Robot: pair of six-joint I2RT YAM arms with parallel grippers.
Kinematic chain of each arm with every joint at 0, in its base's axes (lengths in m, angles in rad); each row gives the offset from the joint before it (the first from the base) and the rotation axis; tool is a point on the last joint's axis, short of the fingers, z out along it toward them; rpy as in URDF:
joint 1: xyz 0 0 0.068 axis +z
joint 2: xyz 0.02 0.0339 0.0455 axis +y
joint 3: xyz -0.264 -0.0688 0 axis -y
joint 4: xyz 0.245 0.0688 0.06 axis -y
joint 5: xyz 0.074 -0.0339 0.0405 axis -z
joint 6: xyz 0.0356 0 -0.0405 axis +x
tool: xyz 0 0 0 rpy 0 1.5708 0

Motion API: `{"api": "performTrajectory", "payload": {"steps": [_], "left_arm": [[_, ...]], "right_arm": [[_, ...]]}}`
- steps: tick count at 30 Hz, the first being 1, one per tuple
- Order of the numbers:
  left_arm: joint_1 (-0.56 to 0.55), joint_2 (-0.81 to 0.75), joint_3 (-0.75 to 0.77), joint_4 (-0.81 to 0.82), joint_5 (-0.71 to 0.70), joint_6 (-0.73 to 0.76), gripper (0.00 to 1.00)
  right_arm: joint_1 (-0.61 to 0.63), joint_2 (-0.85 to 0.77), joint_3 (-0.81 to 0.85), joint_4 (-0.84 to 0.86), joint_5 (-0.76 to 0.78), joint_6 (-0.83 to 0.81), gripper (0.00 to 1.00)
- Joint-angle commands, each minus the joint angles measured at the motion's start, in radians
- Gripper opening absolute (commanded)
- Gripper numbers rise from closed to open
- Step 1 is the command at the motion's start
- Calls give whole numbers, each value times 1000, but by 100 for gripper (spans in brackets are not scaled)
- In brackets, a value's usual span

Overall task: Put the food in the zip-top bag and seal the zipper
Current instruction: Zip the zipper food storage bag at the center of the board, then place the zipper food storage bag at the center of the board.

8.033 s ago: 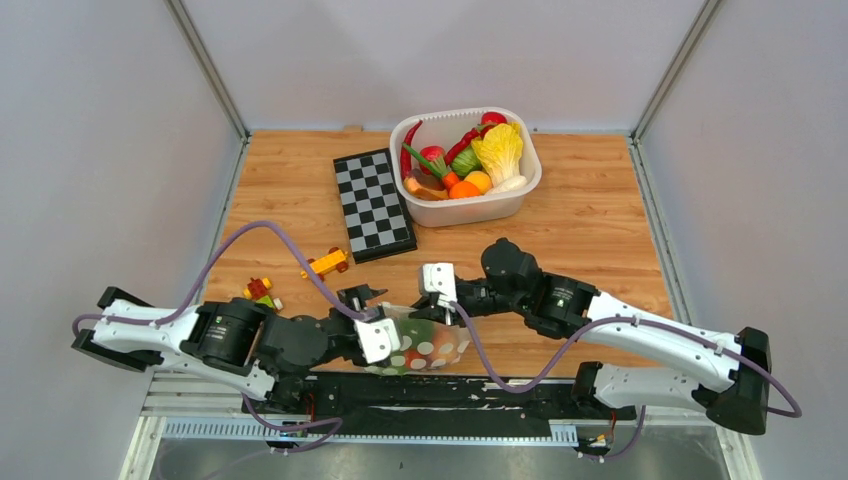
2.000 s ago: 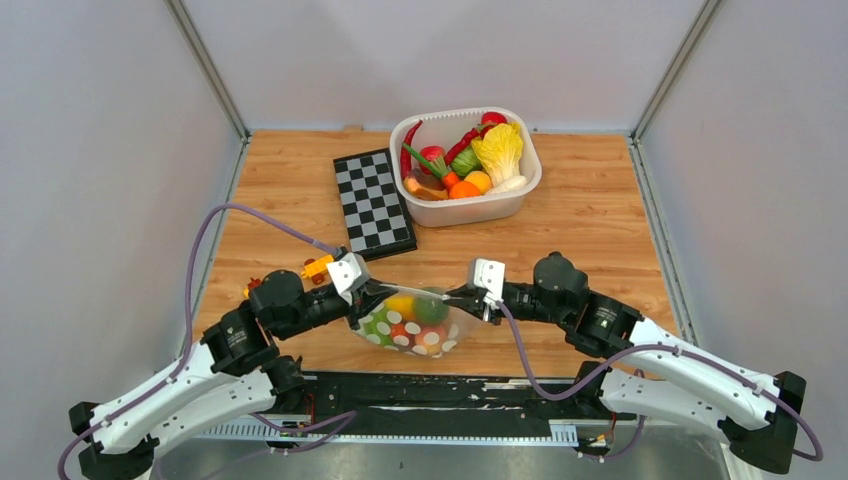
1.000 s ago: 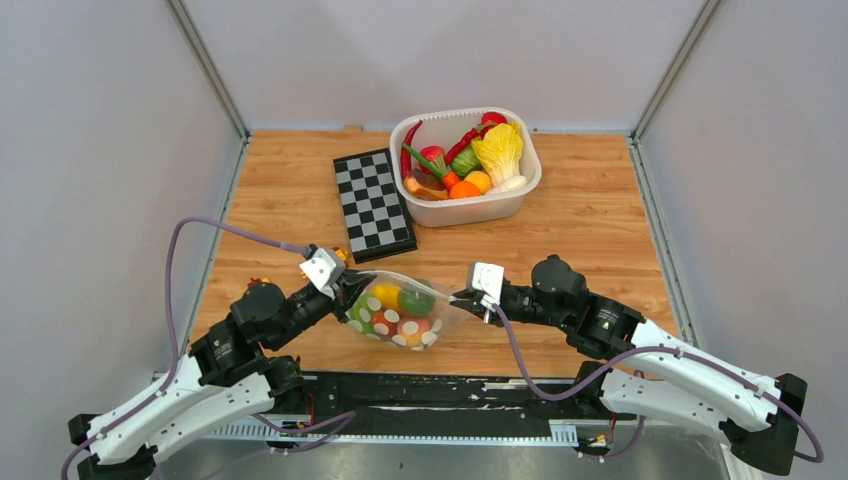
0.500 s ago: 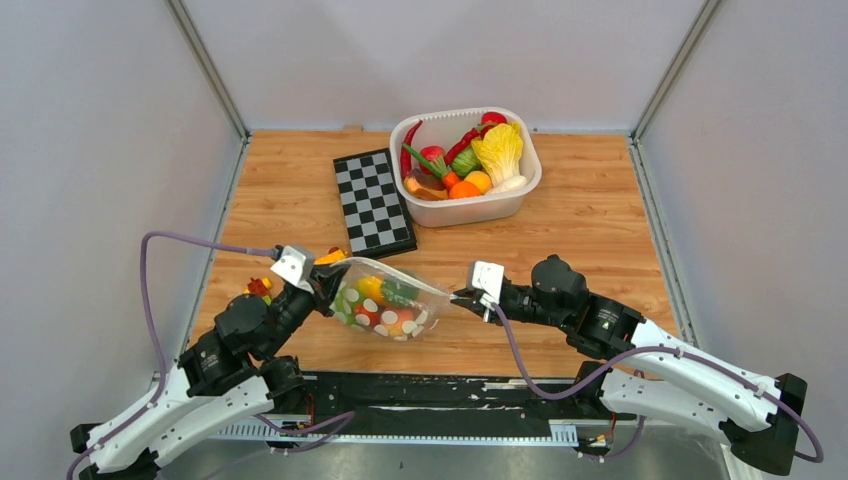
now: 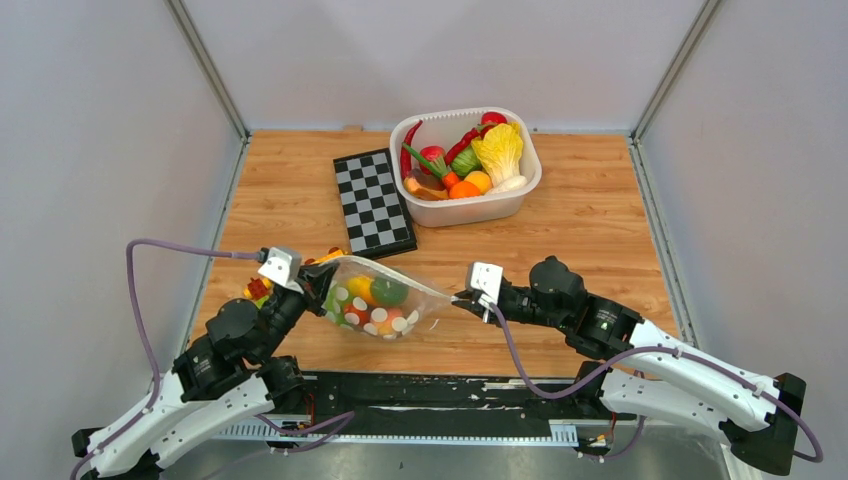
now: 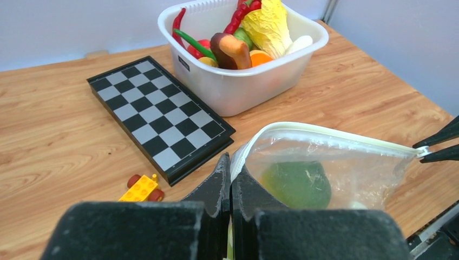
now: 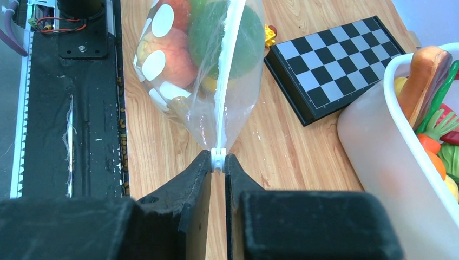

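Note:
The zip-top bag (image 5: 385, 305) hangs stretched between my two grippers over the near part of the table. It holds food: a green piece (image 6: 296, 184), plus yellow and red-orange ones (image 7: 162, 57). My left gripper (image 5: 322, 283) is shut on the bag's left corner (image 6: 236, 158), at one end of the zipper (image 6: 335, 135). At the other end of the strip (image 7: 227, 70), my right gripper (image 7: 217, 161) is shut on the small white slider (image 7: 217, 155). More food (image 5: 470, 155) lies in the white tub (image 5: 530, 190).
A folded chessboard (image 5: 373, 203) lies left of the tub. A yellow toy brick car (image 6: 142, 187) sits on the wood beside my left gripper, with another toy (image 5: 258, 288) near it. The black base rail (image 5: 450, 385) runs along the near edge.
My left gripper has carried its corner of the bag to the left and slightly away, pulling the bag taut. The right gripper has moved to the right and is on the slider.

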Motion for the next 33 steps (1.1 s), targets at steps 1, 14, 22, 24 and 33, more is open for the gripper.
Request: {"api": "performTrajectory", "payload": {"steps": [1,14,22,24,33], "left_arm": [[10,30,16,82,53,33,0],[11,82,24,115,137,52,0],[10,69,19,121,170,50,0],[10,71,22,126,191,54,0],[10,115,48,142,401,83,0]], "right_arm": [[-6,-12,1,-3,10,30,5],[-6,45,24,12,-13,49,11],[-7,43,31,26,-21,63,30],[-6,53,31,33,-25,65,32],[-7,103,43,167,57,153,39]]}}
